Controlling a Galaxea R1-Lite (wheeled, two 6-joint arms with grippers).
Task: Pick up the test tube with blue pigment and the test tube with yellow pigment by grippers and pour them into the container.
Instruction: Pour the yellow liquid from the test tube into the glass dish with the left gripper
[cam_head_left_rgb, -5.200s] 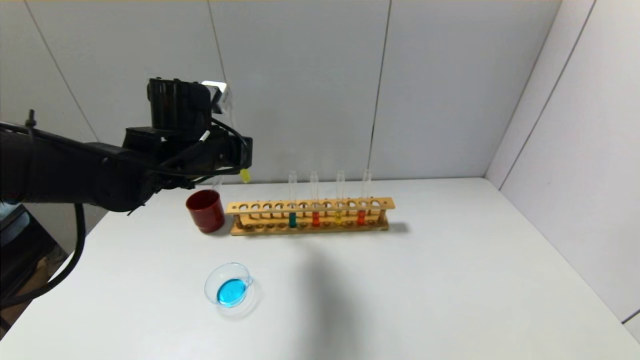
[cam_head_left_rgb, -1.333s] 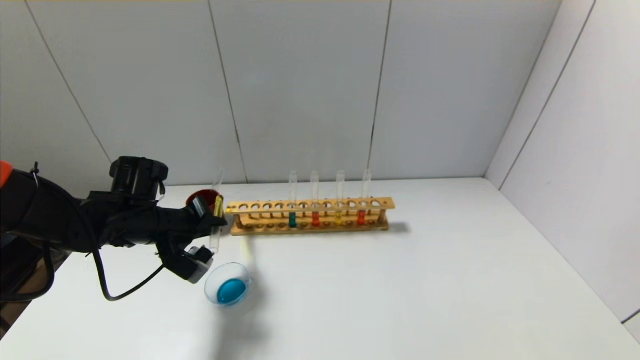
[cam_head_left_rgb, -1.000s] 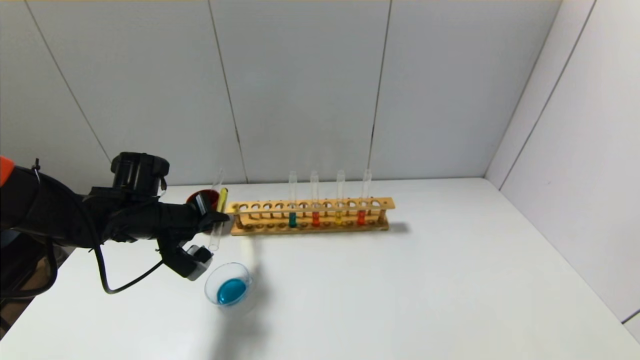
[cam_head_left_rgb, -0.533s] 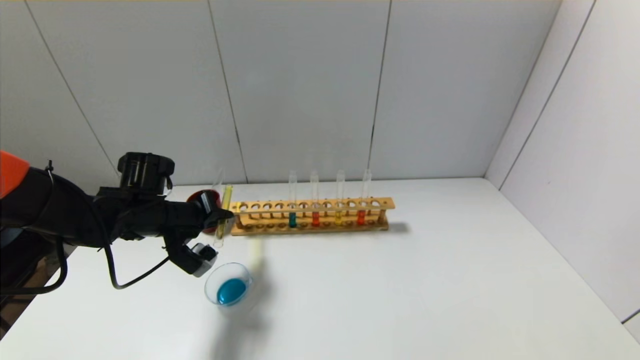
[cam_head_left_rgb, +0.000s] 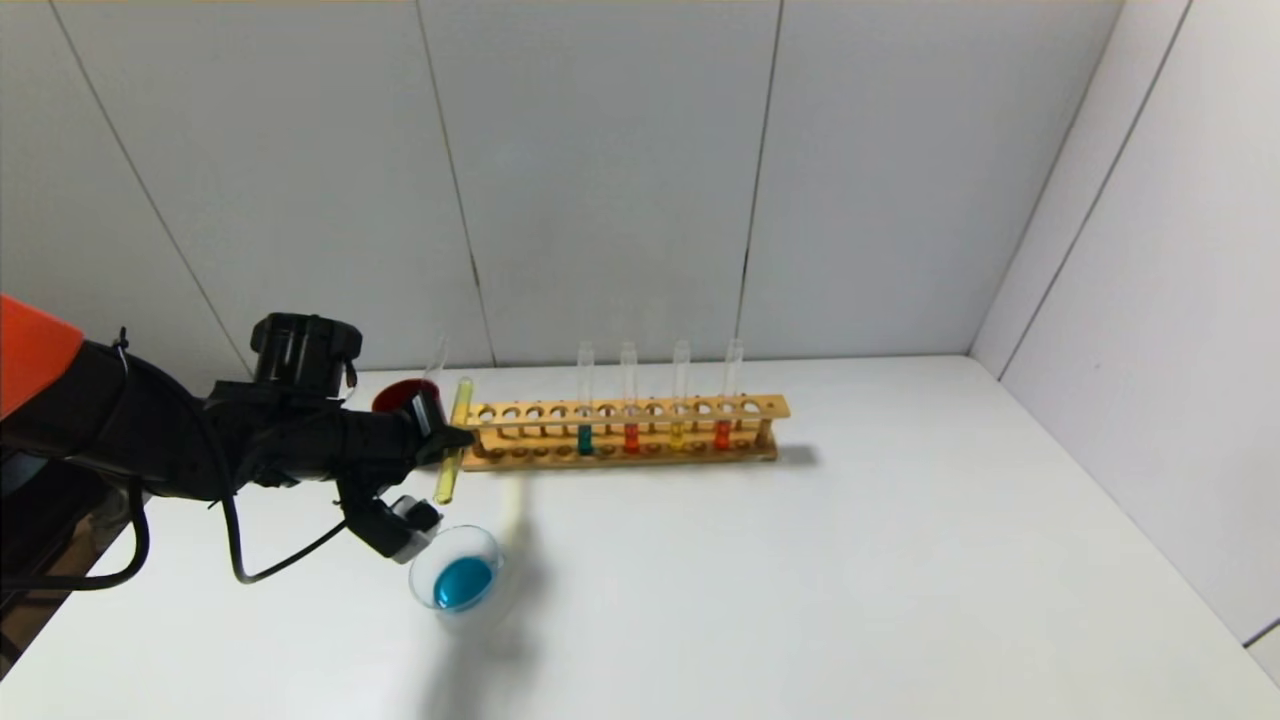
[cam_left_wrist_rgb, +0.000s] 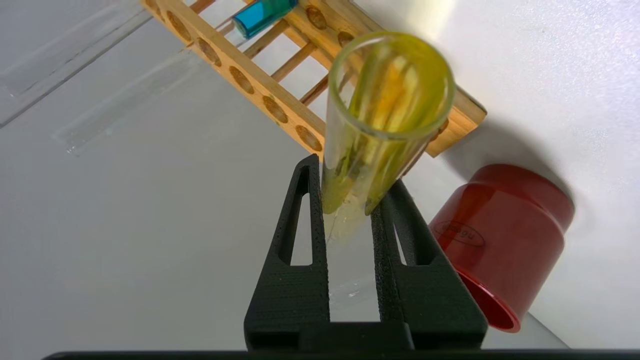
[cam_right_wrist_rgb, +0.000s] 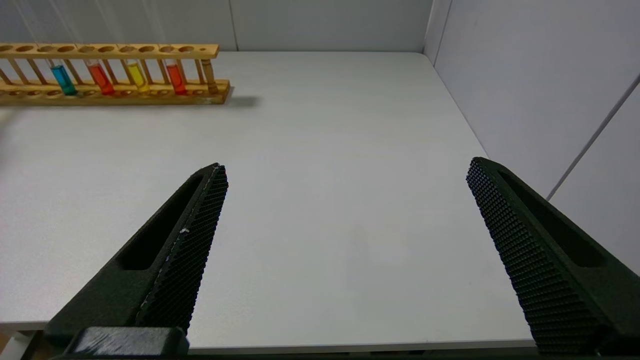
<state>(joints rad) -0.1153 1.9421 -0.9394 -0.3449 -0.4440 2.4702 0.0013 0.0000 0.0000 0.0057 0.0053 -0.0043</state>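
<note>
My left gripper (cam_head_left_rgb: 447, 437) is shut on the test tube with yellow pigment (cam_head_left_rgb: 452, 445). The tube is tipped mouth-down, and yellow liquid is spread along its length. Its mouth hangs just above the far rim of the container (cam_head_left_rgb: 416, 568), a clear glass dish that holds blue liquid. In the left wrist view the black fingers (cam_left_wrist_rgb: 305, 210) clamp the yellow tube (cam_left_wrist_rgb: 390, 100), whose open mouth faces the camera. A tube with bright blue liquid shows in the rack. An empty clear tube (cam_head_left_rgb: 437, 356) stands in the red cup (cam_head_left_rgb: 398, 393). My right gripper (cam_right_wrist_rgb: 345, 167) is open and empty over the table's near right edge.
A wooden rack (cam_head_left_rgb: 620, 412) stands behind the dish with a bright blue tube (cam_head_left_rgb: 585, 438), two orange-red tubes (cam_head_left_rgb: 631, 437) and another yellow tube (cam_head_left_rgb: 677, 434). The red cup is at the rack's left end, behind my left gripper. Wall panels close the back and right.
My left gripper has come down and tipped the tube further. The yellow liquid has run from the raised end down along the tube toward its mouth.
</note>
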